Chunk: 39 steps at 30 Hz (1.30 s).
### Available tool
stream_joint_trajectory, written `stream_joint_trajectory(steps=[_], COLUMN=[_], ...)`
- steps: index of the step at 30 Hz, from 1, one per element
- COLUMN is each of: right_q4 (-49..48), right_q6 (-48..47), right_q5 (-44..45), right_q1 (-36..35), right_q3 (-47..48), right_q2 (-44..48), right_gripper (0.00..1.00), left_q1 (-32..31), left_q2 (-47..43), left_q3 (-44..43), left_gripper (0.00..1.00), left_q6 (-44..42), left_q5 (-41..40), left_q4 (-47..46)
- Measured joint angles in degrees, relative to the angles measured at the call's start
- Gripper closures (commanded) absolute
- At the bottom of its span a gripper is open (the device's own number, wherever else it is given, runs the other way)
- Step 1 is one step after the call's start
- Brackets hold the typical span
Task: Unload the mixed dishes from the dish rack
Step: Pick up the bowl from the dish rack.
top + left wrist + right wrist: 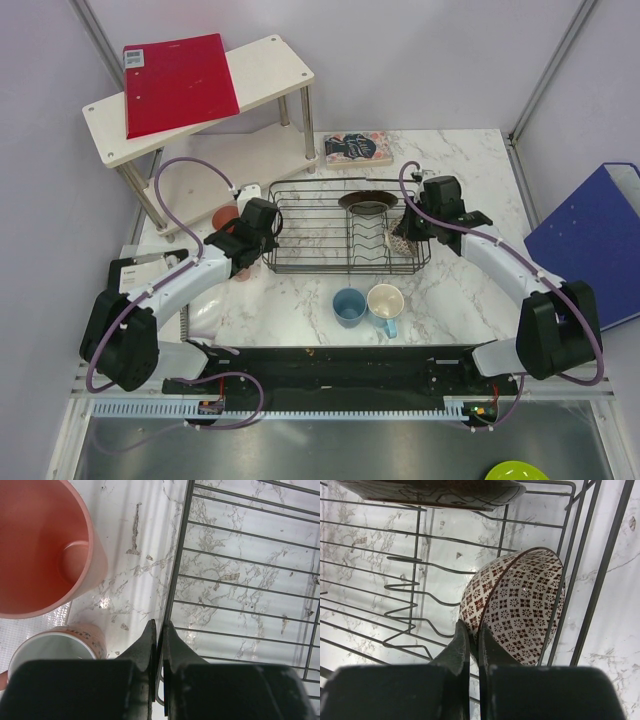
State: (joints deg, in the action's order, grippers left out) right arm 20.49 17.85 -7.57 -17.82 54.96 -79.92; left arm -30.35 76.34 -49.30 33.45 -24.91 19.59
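The dark wire dish rack (300, 268) stands mid-table. My left gripper (262, 240) is at its left end, shut on the rim wire (177, 580), as the left wrist view shows (160, 627). My right gripper (412, 232) is at the right end, shut on the rim of the red-speckled bowl (520, 605), which stands on edge inside the rack (410, 587). A dark red-brown plate (368, 200) leans at the rack's back. The salmon-pink tumbler (40, 550) and a small pale cup (55, 647) sit left of the rack. A blue cup (348, 305) and a cream mug (386, 302) stand in front.
A white two-tier shelf (270, 70) with a red folder (178, 82) stands at the back left. A book (357, 149) lies behind the rack. A blue binder (590, 240) sits at the right edge. A lime-green dish (515, 471) is below the arm bases.
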Motion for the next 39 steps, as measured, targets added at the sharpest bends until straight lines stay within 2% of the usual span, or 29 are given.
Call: stream_joint_trajectory(steps=[10, 19, 27, 39], right_q4=[-7.2, -23.9, -41.3, -59.5], right_q6=[1.1, 5.2, 14.3, 26.4], right_q5=[-3.4, -11.9, -23.5, -29.3], right_q1=[1.1, 4.9, 10.7, 13.8], right_q3=[-4.7, -12.6, -18.8, -23.8], right_q2=[1.7, 2.0, -1.2, -5.9], right_gripper=[1.00, 1.00, 1.00, 1.00], left_q1=[0.0, 0.2, 0.2, 0.2], left_q2=[0.0, -0.3, -0.3, -0.4], left_q3=[0.1, 0.5, 0.6, 0.7], left_gripper=[0.98, 0.98, 0.98, 0.98], left_q6=[0.0, 0.1, 0.2, 0.2], left_q5=[-0.3, -1.1, -1.4, -1.4], left_q4=[0.0, -0.3, -0.3, -0.4])
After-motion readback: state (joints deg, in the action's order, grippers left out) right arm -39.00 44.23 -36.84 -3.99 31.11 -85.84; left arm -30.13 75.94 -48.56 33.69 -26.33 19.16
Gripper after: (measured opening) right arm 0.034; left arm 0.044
